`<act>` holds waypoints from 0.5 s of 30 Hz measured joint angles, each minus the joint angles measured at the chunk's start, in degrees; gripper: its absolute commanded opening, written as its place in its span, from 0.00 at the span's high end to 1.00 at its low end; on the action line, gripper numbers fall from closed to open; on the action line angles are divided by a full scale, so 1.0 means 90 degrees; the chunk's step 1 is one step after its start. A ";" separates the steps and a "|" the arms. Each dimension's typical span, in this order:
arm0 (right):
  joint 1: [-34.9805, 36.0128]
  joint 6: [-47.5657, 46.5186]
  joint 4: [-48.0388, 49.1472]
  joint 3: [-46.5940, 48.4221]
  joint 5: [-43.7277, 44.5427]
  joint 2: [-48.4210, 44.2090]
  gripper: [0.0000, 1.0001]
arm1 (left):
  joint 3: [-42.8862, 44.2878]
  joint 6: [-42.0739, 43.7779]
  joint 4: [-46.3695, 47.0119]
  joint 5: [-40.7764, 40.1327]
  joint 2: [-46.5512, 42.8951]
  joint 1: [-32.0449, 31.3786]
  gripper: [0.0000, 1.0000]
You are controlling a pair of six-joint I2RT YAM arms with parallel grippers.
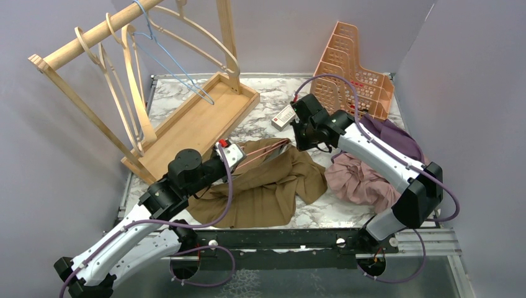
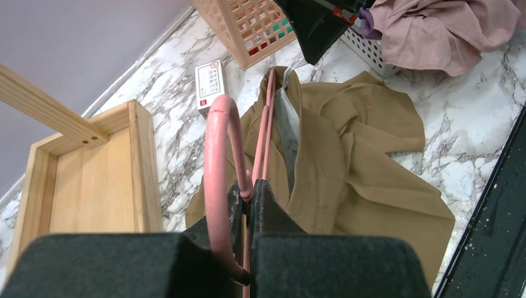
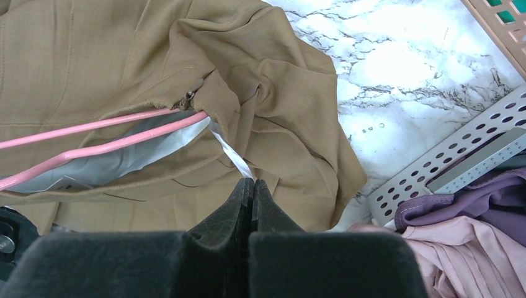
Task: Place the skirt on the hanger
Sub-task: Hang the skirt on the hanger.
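Observation:
A brown skirt [image 1: 267,186] lies crumpled on the marble table between the arms, with its grey lining showing at the waist opening. A pink hanger [image 1: 260,152] runs into that opening. My left gripper [image 1: 226,152] is shut on the hanger's neck, just below its hook [image 2: 217,143]. My right gripper [image 1: 298,139] is at the skirt's far end, shut on a white ribbon loop [image 3: 232,158] at the waistband. In the right wrist view the hanger's bars [image 3: 93,146] pass inside the skirt [image 3: 124,56] beside the zip.
A wooden rack [image 1: 93,37] with wooden hangers and a blue wire hanger [image 1: 180,68] stands at the back left on a wooden tray base [image 1: 198,118]. An orange file basket [image 1: 353,62], a small white box [image 1: 282,116], pink cloth [image 1: 360,180] and purple cloth [image 1: 391,133] are at the right.

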 measured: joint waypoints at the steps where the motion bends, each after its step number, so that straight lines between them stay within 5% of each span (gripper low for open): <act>1: -0.0002 -0.0002 0.0002 0.0000 0.0000 0.0005 0.99 | -0.0024 -0.0007 0.0034 0.0017 0.0000 0.0000 1.00; 15: -0.0112 -0.0384 0.0253 0.0410 0.0046 0.0046 0.99 | -0.0325 -0.0304 0.0627 0.0284 -0.0410 0.0000 1.00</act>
